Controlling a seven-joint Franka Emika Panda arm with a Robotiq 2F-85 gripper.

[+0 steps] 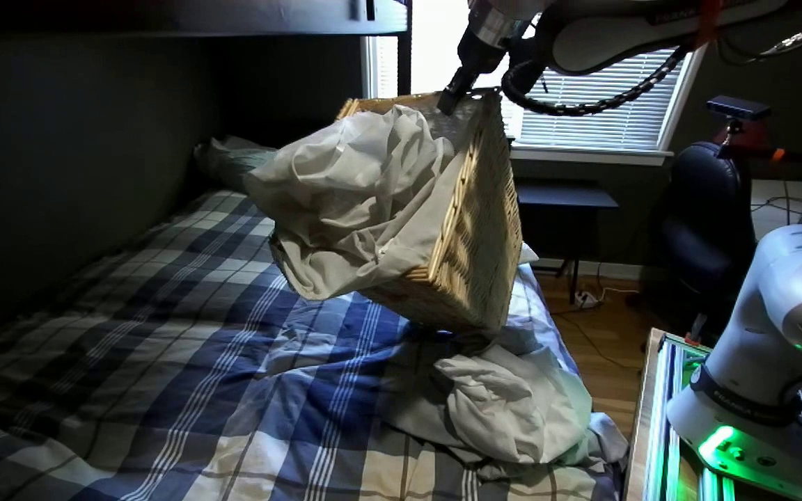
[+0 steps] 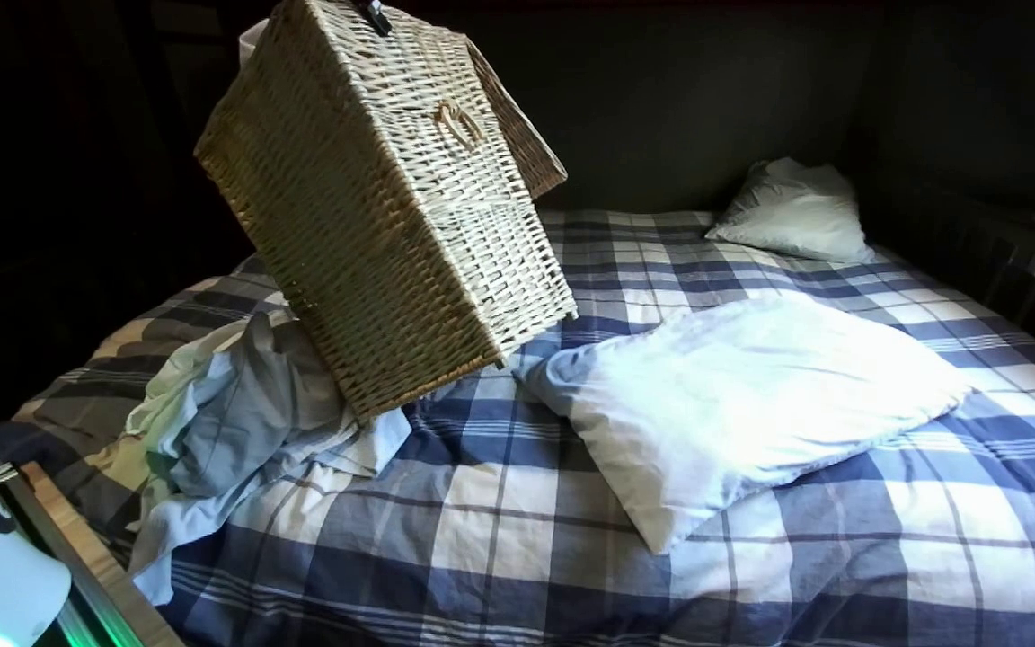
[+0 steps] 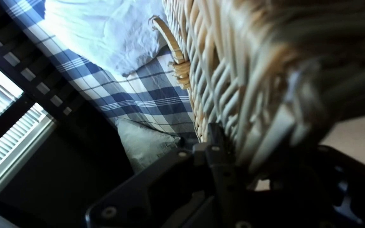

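The black hand has its jaws closed about the upper rim of a tilted wicker basket, gripping the woven wall; in an exterior view one finger shows inside the mouth. In the wrist view the basket's loop handle juts from the wall, at 11 o'clock from the hand.

The basket leans with its mouth turned toward 10 o'clock in an exterior view, where beige cloth bulges out and drapes over the lower edge. Beneath it, at 6 o'clock, a heap of pale cloth lies crumpled on a plaid bedcover; whether the basket's lowest corner touches that heap is hard to tell.

In an exterior view a white pillow lies on the bedcover at 4 o'clock from the basket, and a greyish pillow rests farther back at 3 o'clock.

Farther off, in an exterior view, a small dark table stands at 3 o'clock from the basket, with a dark chair beyond its right end, and a window with pale blinds at 2 o'clock.
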